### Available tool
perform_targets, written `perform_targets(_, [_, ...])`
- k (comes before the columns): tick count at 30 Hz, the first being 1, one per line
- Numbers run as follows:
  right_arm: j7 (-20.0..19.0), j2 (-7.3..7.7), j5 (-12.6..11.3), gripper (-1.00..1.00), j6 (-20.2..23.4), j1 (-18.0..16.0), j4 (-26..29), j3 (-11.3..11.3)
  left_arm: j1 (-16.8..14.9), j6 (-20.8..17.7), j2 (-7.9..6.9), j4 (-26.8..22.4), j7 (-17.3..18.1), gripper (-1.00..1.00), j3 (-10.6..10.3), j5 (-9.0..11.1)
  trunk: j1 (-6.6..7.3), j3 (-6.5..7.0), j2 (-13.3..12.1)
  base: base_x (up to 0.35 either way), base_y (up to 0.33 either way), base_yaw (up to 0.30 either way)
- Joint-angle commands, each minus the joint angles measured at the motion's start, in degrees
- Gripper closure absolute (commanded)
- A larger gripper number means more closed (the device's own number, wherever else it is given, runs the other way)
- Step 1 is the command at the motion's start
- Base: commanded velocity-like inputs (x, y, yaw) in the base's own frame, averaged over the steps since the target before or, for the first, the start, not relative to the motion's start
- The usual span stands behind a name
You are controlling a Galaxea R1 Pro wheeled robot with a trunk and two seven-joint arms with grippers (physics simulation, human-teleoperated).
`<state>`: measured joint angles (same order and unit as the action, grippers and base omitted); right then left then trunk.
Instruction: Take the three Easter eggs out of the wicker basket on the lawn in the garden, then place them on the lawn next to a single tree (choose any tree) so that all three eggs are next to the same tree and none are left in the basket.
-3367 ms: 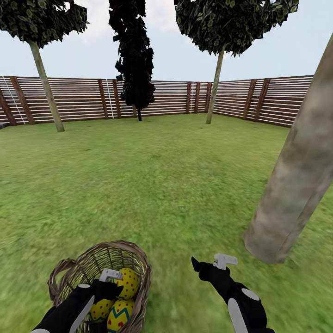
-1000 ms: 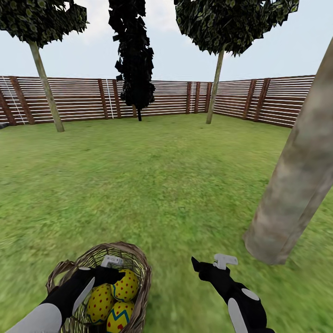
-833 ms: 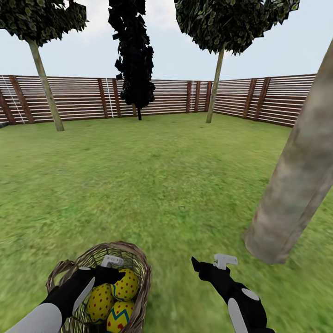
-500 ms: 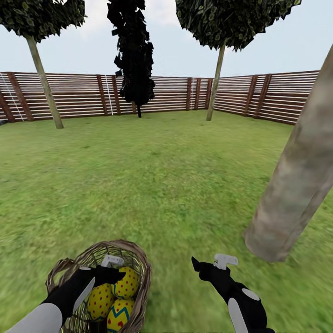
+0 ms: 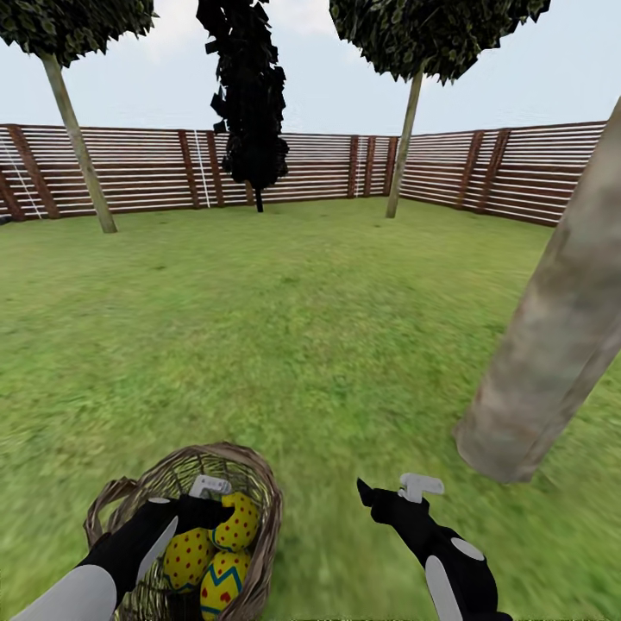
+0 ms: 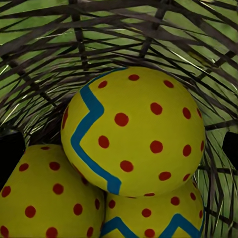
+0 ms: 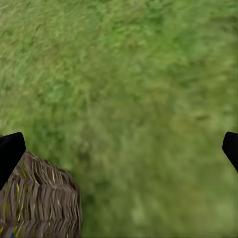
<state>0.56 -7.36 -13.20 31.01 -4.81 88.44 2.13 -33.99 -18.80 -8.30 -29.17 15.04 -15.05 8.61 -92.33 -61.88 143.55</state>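
Note:
The wicker basket (image 5: pixel 263 496) stands on the lawn (image 5: pixel 310 328) just in front of me, holding three yellow Easter eggs. In the head view a red-dotted egg (image 5: pixel 238 523) lies uppermost, a second dotted one (image 5: pixel 187 558) left of it, and a zigzag egg (image 5: pixel 222 584) nearest me. My left gripper (image 5: pixel 220 504) reaches into the basket and is open. Its fingertips (image 6: pixel 10 159) flank the top egg (image 6: pixel 134 131), which carries a blue zigzag and red dots. My right gripper (image 5: pixel 390 492) hangs open over grass right of the basket (image 7: pixel 39 206).
A thick grey-brown tree trunk (image 5: pixel 552 345) rises close at the right. Two thinner trees (image 5: pixel 82 151) (image 5: pixel 404 147) and a black-foliaged one (image 5: pixel 250 103) stand far off by the slatted wooden fence (image 5: pixel 129 172). Open grass lies between.
The head camera has tipped down slightly, so the fence and trees sit higher in the picture. Since 3.4 s ago my left arm has shifted slightly over the basket; the right arm is still.

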Motion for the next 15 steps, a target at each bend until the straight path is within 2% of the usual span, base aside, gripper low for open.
perform_targets(1, [0.06,-0.02,-0.24,-1.00,0.28,-0.02,0.07,-0.02,-0.02,-0.36,-0.07,-0.13,-0.10,-1.00,-0.33,0.60,-0.01,-0.37,0.04,0.000,0.000,0.000])
perform_targets(6, [0.06,-0.02,-0.24,-1.00,0.28,-0.02,0.07,-0.02,-0.02,-0.30,-0.09,-0.29,-0.10,-1.00,-0.33,0.61,-0.14,-1.95,0.10,0.000,0.000,0.000])
perform_targets(15, [-0.02,-0.02,-0.24,-1.00,0.28,-0.02,0.07,-0.02,-0.02,-0.20,-0.22,-0.71,-0.12,-1.00,-0.33,0.67,-0.14,-2.60,0.10,0.000,0.000,0.000])
